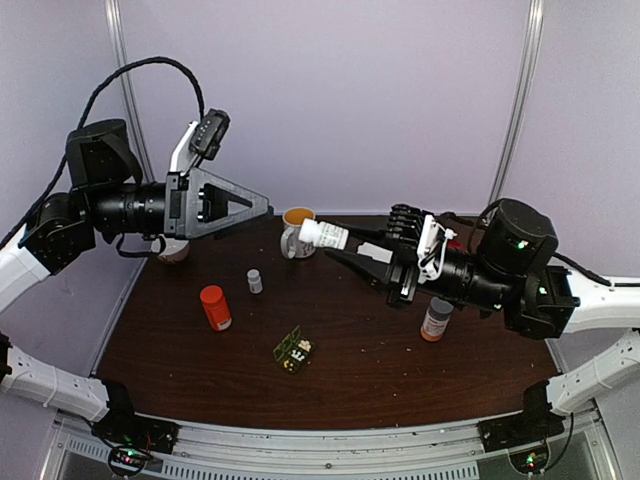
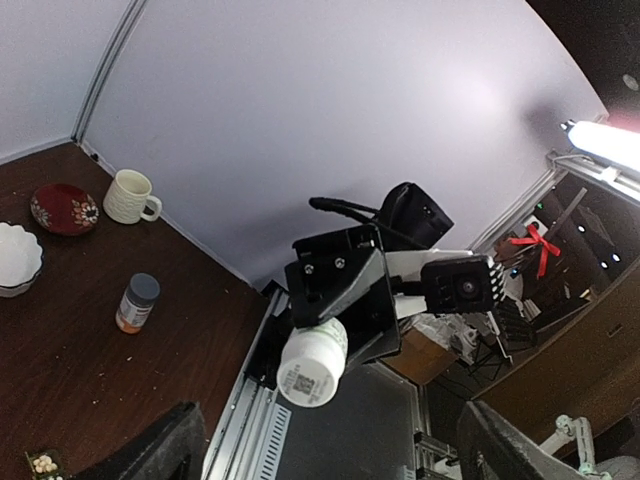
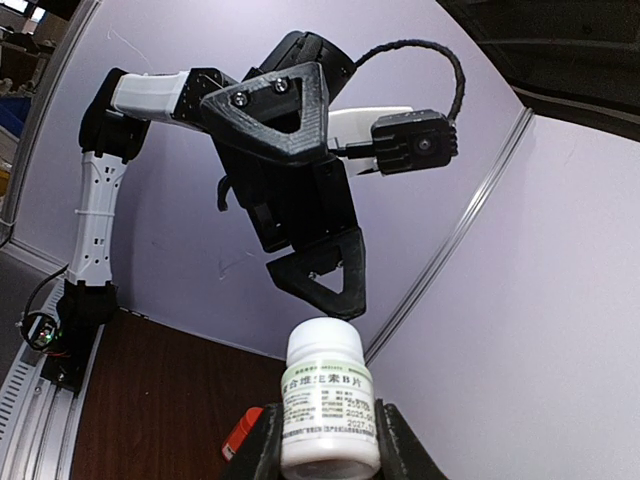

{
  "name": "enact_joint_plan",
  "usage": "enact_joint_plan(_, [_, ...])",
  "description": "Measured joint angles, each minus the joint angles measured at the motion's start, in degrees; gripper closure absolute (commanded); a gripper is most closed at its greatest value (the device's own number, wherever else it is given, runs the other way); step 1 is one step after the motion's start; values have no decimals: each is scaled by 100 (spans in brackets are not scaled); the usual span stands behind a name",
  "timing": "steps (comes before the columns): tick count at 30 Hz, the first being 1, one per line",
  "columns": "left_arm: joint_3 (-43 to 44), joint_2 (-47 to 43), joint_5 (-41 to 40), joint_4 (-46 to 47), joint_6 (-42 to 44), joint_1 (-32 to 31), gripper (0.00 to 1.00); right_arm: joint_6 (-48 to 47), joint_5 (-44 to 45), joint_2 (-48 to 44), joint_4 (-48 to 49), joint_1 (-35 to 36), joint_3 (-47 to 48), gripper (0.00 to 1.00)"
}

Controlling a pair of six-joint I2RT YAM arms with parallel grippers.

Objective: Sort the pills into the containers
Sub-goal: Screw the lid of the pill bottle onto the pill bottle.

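The dark green pill box (image 1: 292, 351) lies open on the brown table (image 1: 380, 370), pills showing in some compartments; its corner shows in the left wrist view (image 2: 42, 463). My right gripper (image 1: 340, 243) is shut on a white labelled bottle (image 1: 323, 235), held in the air, cap toward the left arm. In the right wrist view the bottle (image 3: 328, 400) sits between my fingers (image 3: 258, 450). My left gripper (image 1: 262, 208) is open and empty, raised, facing the bottle's cap a short gap away. The left wrist view shows the bottle's cap (image 2: 313, 362).
An orange bottle (image 1: 215, 307), a small grey bottle (image 1: 254, 281) and an amber bottle with a grey cap (image 1: 436, 319) stand on the table. A white mug (image 1: 296, 230) stands at the back, just behind the held bottle. A white bowl (image 2: 15, 258) and a red plate (image 2: 64, 208) are at the table's edge.
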Motion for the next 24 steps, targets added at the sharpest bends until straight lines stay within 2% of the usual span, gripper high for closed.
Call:
enact_joint_plan(5, [0,118,291,0,-313,0,23,-323,127,197,-11,118,221,100])
enact_joint_plan(14, [9,415,542,-83,-437,0,23,-573,199,345,-28,170,337,100])
enact_joint_plan(20, [59,435,605,-133,-463,0,34,-610,219,402,-81,190,380,100])
enact_joint_plan(24, [120,442,651,-151,-479,0,37,-623,243,459,-125,197,426,100])
